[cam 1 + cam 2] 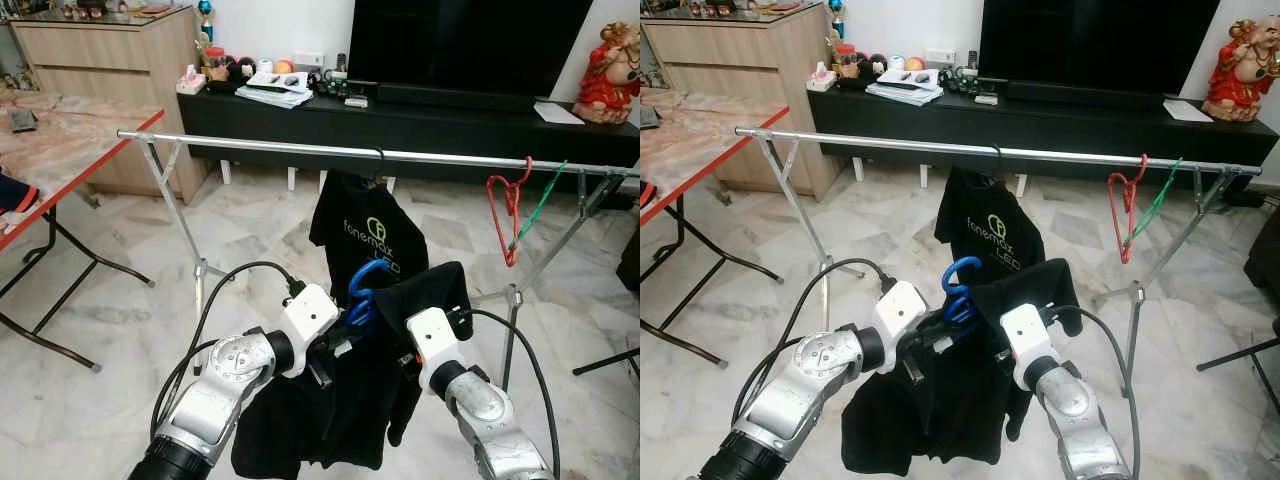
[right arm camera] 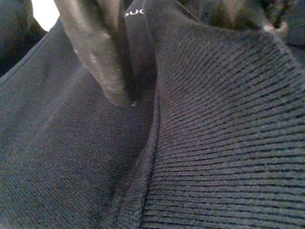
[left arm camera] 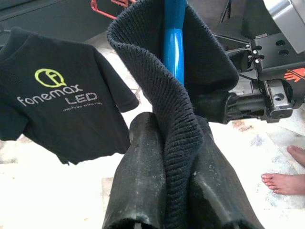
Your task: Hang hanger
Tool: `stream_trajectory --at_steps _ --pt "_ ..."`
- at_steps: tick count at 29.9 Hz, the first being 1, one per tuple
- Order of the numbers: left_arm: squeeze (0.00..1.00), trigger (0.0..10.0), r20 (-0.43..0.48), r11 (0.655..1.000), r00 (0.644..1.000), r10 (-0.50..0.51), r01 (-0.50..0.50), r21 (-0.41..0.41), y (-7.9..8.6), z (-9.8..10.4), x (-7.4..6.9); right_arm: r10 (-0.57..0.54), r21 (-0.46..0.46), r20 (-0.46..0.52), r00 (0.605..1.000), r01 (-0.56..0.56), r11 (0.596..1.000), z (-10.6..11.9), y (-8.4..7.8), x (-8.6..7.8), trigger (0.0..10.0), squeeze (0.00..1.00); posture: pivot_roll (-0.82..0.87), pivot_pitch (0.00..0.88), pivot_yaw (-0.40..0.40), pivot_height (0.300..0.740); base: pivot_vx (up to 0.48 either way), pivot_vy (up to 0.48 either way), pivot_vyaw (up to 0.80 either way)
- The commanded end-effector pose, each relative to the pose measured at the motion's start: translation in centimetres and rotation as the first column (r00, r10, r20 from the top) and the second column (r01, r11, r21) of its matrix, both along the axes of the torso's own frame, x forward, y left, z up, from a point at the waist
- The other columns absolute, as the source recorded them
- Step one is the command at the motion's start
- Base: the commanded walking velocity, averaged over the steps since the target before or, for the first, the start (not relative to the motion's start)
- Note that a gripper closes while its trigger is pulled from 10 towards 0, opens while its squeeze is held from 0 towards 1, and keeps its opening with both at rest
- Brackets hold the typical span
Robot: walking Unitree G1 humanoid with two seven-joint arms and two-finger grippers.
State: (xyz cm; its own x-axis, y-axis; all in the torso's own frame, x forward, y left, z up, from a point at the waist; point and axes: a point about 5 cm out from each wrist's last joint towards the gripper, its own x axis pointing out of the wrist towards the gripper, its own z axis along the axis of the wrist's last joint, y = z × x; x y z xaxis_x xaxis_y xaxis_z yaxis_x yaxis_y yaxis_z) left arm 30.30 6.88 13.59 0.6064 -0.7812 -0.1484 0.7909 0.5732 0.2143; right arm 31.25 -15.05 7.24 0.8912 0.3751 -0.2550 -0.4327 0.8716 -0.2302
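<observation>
A black shirt (image 1: 330,420) on a blue hanger (image 1: 362,292) is pinched by the left gripper (image 3: 167,191) below the rail (image 1: 300,149); the right gripper's (image 2: 114,90) grip cannot be told.

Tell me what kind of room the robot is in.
Most likely a home living room: a large television on a low black console, marble floor tiles, and a metal clothes rail with a hung black T-shirt.

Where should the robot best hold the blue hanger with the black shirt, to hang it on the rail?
Probably the blue hanger neck, just under its hook, approached from the robot's side below the rail. The hook stands upright and bare above the black shirt, so it stays free for hooking.
</observation>
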Motion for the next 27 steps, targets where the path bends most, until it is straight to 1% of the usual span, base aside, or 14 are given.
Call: stream_trajectory --at_steps 1,7,27 --pt "0.00 10.0 0.019 1.000 1.000 -0.010 0.010 -0.022 -0.18 0.69 -0.01 -0.015 -0.003 0.006 1.000 0.015 1.000 0.29 -0.32 0.37 0.0 0.00 0.10 0.000 -0.068 0.740 0.000 0.000 0.00" --pt "0.00 10.0 0.011 1.000 1.000 0.024 -0.024 0.004 0.32 0.14 0.23 -0.021 -0.005 0.007 1.000 0.021 1.000 0.33 -0.32 0.44 0.0 0.00 0.10 0.000 -0.068 0.740 0.000 0.000 0.00" --pt "0.00 10.0 0.001 0.999 0.999 0.034 -0.034 0.012 0.66 -0.13 0.26 -0.053 -0.019 0.010 0.999 0.053 0.998 0.31 -0.66 0.69 0.0 0.00 0.10 0.000 -0.065 0.740 0.000 0.000 0.00"
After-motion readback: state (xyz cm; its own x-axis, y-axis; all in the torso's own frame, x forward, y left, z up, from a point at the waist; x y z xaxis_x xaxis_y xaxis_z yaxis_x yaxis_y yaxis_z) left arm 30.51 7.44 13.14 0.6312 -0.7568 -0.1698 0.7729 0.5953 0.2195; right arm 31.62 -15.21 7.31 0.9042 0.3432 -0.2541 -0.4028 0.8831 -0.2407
